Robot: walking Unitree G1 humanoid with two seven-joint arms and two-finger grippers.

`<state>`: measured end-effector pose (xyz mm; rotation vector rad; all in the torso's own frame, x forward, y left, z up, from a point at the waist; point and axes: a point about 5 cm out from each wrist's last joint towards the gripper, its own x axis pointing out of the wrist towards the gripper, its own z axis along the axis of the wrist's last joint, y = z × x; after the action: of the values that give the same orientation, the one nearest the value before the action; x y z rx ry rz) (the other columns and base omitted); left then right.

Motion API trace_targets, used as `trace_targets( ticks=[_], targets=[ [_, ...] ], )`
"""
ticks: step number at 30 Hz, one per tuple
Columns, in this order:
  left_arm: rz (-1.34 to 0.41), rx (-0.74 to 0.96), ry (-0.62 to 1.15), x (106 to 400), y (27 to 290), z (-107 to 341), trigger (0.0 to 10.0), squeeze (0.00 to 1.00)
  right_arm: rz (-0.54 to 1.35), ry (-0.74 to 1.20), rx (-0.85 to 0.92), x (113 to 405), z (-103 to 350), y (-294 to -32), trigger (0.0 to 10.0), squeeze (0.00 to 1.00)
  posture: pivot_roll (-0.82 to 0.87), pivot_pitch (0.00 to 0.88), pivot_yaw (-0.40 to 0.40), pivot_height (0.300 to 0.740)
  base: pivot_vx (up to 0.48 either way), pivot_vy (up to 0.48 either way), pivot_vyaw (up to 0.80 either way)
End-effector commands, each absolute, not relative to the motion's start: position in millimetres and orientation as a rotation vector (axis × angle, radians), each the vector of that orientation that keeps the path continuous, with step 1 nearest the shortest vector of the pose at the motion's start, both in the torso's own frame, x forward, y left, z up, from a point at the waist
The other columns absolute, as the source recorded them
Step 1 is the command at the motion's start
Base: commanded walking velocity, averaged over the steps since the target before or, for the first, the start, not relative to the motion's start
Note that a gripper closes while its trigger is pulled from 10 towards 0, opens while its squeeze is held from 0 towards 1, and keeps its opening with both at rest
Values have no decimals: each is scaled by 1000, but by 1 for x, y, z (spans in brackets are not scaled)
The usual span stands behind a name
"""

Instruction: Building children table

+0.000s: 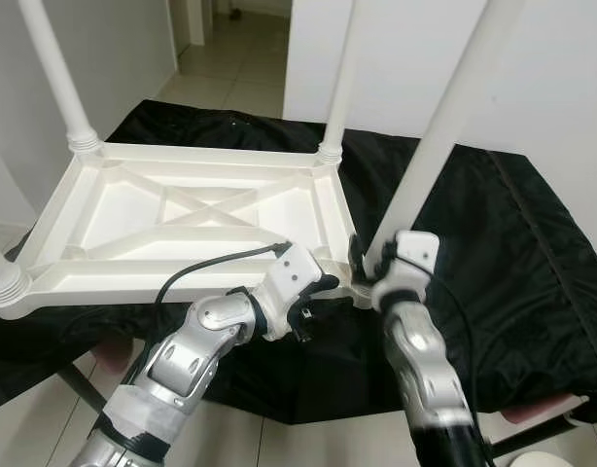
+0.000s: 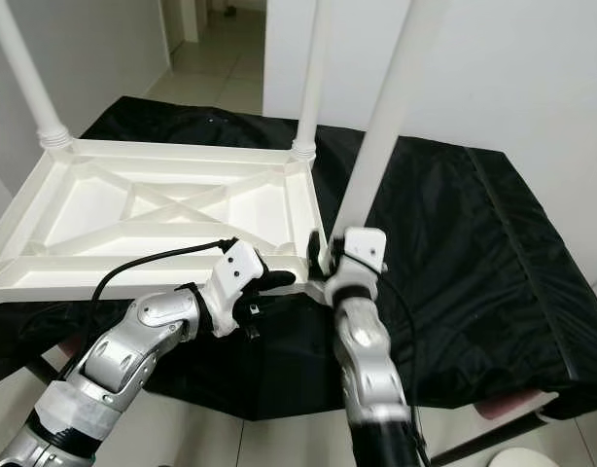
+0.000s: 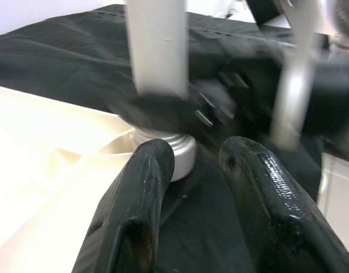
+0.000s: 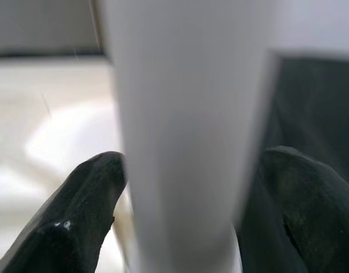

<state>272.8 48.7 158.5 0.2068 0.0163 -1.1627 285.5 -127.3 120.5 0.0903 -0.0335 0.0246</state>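
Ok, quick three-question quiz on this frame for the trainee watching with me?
1. True or false: the tabletop lies upside down on the black cloth.
2. What is the right gripper closed around?
A. the cable
B. the near-right leg
C. the cloth
3. Fill in: the left gripper sits beside the leg's ____ at the tabletop's corner, fingers apart.

Key: 1 true. 2 B, the fingers flank the leg low down, near its base. 3 base; the gripper holds nothing.
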Motion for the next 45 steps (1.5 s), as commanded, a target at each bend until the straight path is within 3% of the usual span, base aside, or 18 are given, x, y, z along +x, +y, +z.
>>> trace_targets(
  ticks=[1, 9, 11, 14, 31, 32, 34, 35, 36, 37, 45],
  targets=[
    [-1182, 200, 7, 271, 45, 161, 10000, 0, 75, -41, 107, 286, 121, -133, 10000, 0, 24, 0, -76, 740, 0, 0, 0],
    [-1184, 200, 5, 273, 45, 163, 10000, 0, 220, -46, 69, 287, 116, -150, 10000, 0, 23, 0, -71, 740, 0, 0, 0],
    [-1187, 203, 5, 273, 45, 163, 10000, 0, 369, -46, 17, 293, 114, -163, 10000, 0, 27, 0, -65, 740, 0, 0, 0],
    [-1189, 204, 5, 273, 44, 163, 10000, 0, 432, -51, -8, 296, 115, -167, 10000, 0, 27, 0, -63, 740, 0, 0, 0],
    [-1209, 213, 12, 271, 43, 163, 10000, 0, 701, -4, -152, 332, 127, -168, 10000, 0, 52, 0, -68, 740, 0, 0, 0],
    [-1211, 214, 13, 270, 43, 163, 10000, 0, 725, 5, -161, 335, 126, -166, 4902, 0, 55, 0, -69, 740, 0, 0, 0],
    [-1211, 214, 13, 270, 43, 163, 10000, 0, 725, 5, -161, 335, 126, -166, 4902, 0, 55, 0, -69, 740, 0, 0, 0],
    [-1211, 214, 11, 270, 42, 163, 10000, 0, 745, 13, -164, 337, 125, -164, 941, 0, 58, 0, -72, 740, 0, 0, 0],
    [-1211, 214, 11, 270, 42, 163, 10000, 0, 745, 13, -164, 337, 125, -164, 941, 0, 58, 0, -72, 740, 0, 0, 0],
    [-1210, 213, 11, 270, 42, 163, 10000, 0, 764, 17, -168, 338, 124, -163, 0, 0, 63, 0, -76, 740, 0, 0, 0],
    [-1195, 212, 10, 271, 44, 163, 10000, 0, 792, 49, -157, 337, 116, -168, 0, 0, 68, 0, -79, 740, 0, 0, 0]
  ],
)
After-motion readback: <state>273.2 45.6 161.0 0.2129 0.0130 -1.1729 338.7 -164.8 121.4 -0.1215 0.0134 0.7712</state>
